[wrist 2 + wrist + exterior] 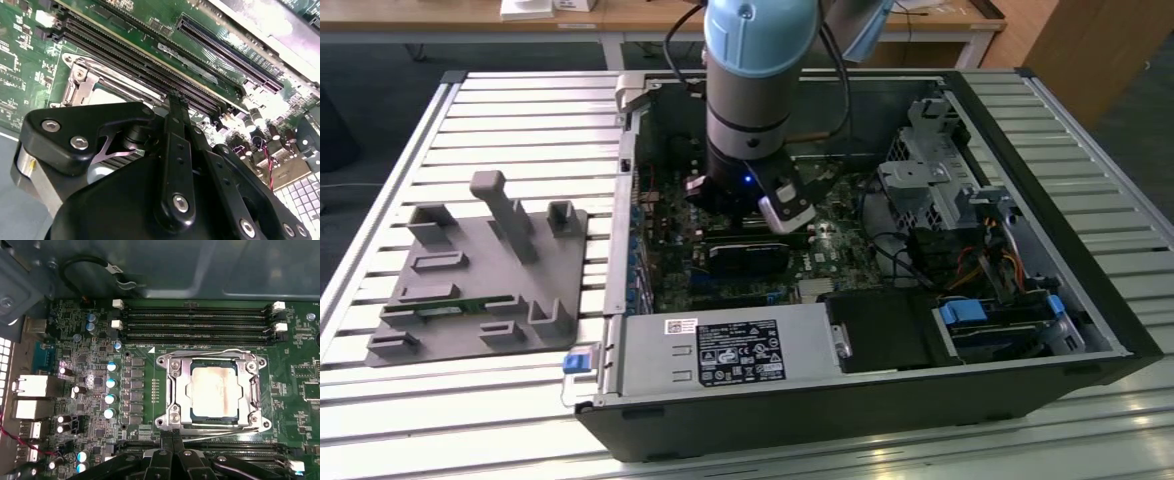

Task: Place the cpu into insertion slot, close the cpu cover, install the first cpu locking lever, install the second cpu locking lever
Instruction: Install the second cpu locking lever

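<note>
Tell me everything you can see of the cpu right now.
In the first wrist view the cpu is a flat square chip with a dull, smudged silver-grey metal top. It lies level in the insertion slot, framed by the closed silver cpu cover, with wire locking levers along the frame's edges. The gripper is beside it, not touching.

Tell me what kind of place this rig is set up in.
Probably a robotics lab or workshop. An open computer case lies on a slatted metal table, a grey fixture block sits beside it, and wooden desks stand behind. The gripper hangs beside the cpu.
</note>
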{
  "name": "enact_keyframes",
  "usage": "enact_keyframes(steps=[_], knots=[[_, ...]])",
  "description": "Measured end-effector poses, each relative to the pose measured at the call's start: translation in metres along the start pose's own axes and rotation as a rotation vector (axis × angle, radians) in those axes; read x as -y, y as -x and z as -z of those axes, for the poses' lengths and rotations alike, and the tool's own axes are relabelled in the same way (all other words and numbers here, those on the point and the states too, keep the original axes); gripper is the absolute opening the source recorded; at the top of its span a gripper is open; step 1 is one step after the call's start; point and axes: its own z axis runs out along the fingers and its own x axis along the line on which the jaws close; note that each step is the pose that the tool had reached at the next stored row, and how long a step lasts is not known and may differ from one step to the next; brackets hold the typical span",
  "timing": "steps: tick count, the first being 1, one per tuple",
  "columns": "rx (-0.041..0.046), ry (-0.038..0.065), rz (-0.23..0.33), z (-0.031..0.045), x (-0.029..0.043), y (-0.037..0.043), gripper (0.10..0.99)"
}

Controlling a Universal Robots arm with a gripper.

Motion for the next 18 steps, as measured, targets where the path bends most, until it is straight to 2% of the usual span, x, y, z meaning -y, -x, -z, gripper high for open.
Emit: enact_keyframes(steps=[3, 6, 12, 18], knots=[[-0.0001, 0.014, 0.0, -0.0002, 0.0013, -0.0005, 0.106], [-0.0001, 0.035, 0.0, 0.0004, 0.0046, -0.0007, 0.106], [-0.0002, 0.047, 0.0, 0.0012, 0.01, -0.002, 0.106], [-0.0003, 0.074, 0.001, -0.003, 0.0113, -0.0021, 0.106]])
